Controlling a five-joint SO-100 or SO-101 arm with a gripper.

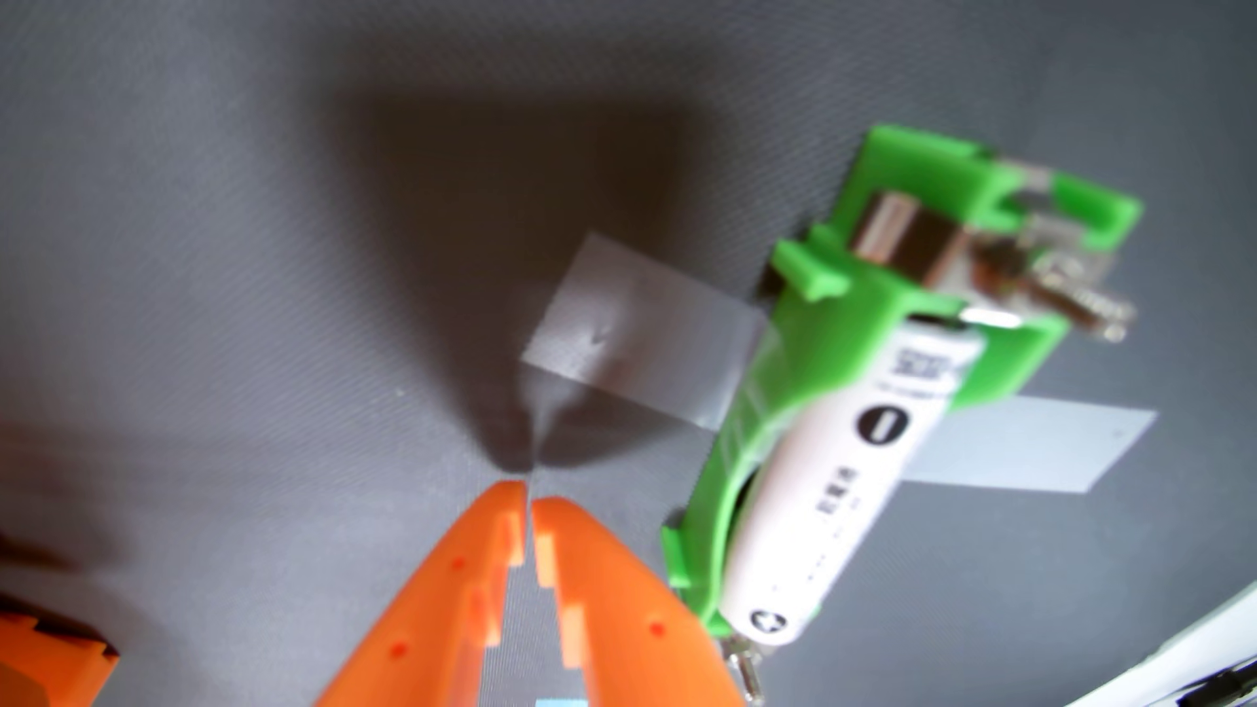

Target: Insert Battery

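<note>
the white battery already lies in the green holder, taped to the grey mat at its right side. the orange gripper hangs beside it, fingertips nearly together and empty; insertion looks done, only seating seems unconfirmed

matt grey woven mat, shiny clear tape, green moulded plastic holder with bright metal contacts, glossy white battery, smooth orange plastic gripper
</note>
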